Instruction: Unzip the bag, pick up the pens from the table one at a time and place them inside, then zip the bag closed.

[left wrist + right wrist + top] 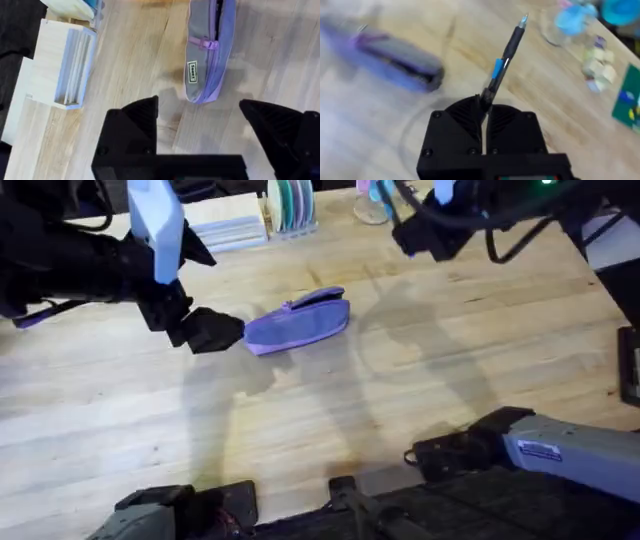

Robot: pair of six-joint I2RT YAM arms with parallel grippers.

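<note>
One bag is lying on the wooden bench; the left hand is gaping beside it; the right hand is gripping one pen.

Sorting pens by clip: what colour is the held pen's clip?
Blue, on the thin dark pen; clearest in the right wrist view.

Bright even light, soft shadows on the table; right wrist view motion-blurred.
</note>
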